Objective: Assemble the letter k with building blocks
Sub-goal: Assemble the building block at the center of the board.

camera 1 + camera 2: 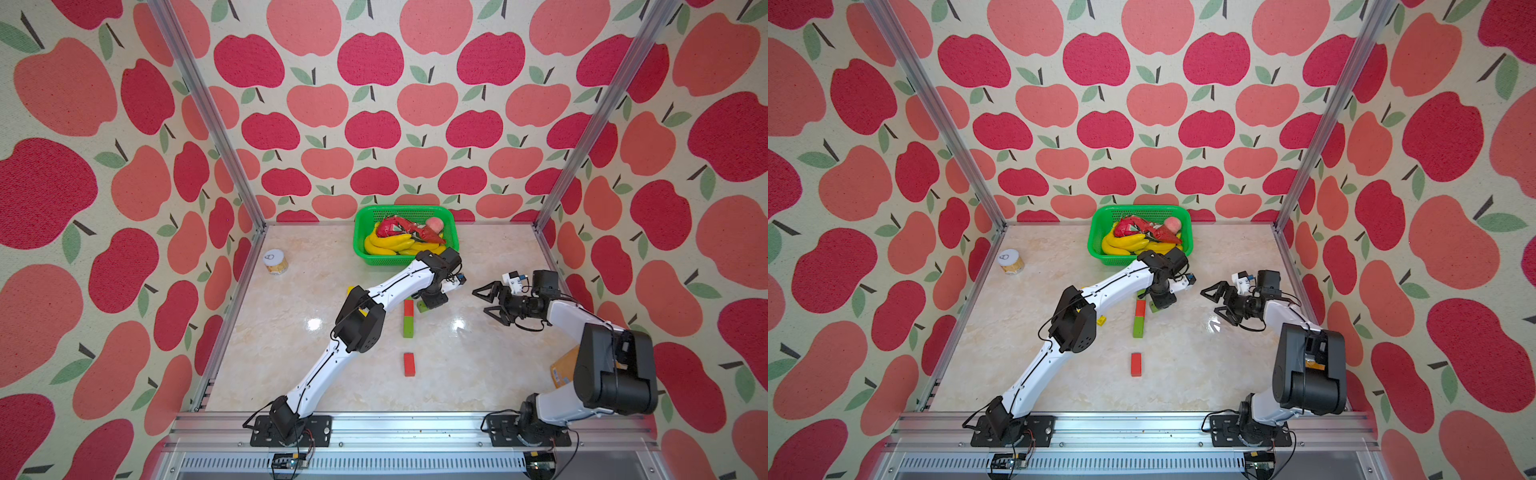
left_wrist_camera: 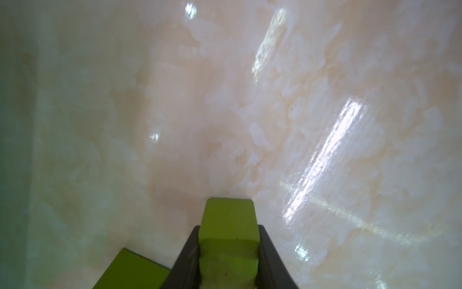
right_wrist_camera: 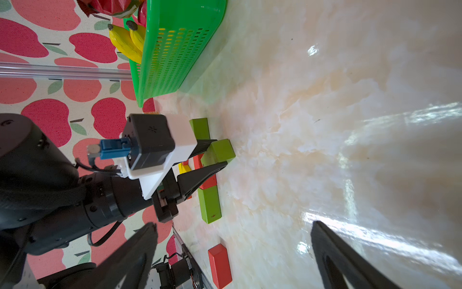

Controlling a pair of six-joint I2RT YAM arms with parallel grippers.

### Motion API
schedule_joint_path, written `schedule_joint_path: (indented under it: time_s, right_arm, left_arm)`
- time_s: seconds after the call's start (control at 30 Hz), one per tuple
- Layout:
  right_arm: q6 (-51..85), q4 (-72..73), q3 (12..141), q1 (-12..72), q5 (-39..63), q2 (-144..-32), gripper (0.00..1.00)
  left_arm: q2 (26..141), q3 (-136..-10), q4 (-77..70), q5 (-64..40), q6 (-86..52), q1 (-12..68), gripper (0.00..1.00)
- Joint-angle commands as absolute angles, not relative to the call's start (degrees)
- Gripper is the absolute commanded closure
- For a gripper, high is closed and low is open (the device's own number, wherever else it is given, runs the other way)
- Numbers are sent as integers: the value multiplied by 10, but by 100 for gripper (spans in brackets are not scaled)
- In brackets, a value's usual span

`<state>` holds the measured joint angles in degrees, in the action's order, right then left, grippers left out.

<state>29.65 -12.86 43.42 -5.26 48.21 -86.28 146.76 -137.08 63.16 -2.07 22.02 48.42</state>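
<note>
Step in hand, as I'm reading it: placing a diagonal arm of the K; left gripper [image 2: 229, 227] is clamping the held green block [image 3: 221, 150] across its sides, jaws partly closed and pressing on both faces. Block is sitting low over the table [image 1: 478, 365], just beside the far end of the spine; can't tell whether it's touching the surface.

Spine is running as a column: red block [image 1: 408, 307] end to end with the green spine block [image 1: 408, 326]; lone red block [image 1: 409, 364] is lying in line but well apart, nearer the robot's base. Another green block [image 3: 200, 127] is lying just left of the left gripper, at the far end of the spine; yellow block [image 1: 1101, 320] is peeking out beside the left arm's elbow.

Right gripper [image 1: 480, 301] is hovering off to the side, jaws fully apart, gripping and touching nothing.

Next move, I'm guessing: angling the held green block so one end is meeting the spine; setting it flat; then opening and lifting clear without nudging the red block; the gap to the lone red block is looking like it needs closing too.
</note>
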Motion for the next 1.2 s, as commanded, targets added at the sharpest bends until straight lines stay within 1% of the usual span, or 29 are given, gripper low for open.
schedule_joint_path:
  time_s: [0.0, 0.43, 0.7, 1.1, 1.17]
  right_arm:
    - [298, -124, 432, -47, 497, -868, 1]
    - [297, -124, 432, -44, 497, -870, 1]
    - [296, -126, 432, -44, 495, -870, 1]
    - [296, -126, 433, -43, 495, -873, 1]
    - [295, -125, 433, -42, 495, -873, 1]
  left_arm:
    - [1457, -1354, 641, -1, 222, 476, 87]
    - [1438, -1313, 628, -1, 217, 473, 87]
    - [1443, -1314, 624, 0, 217, 472, 85]
    - [1438, -1307, 621, 3, 218, 467, 85]
    - [1439, -1307, 621, 0, 218, 467, 83]
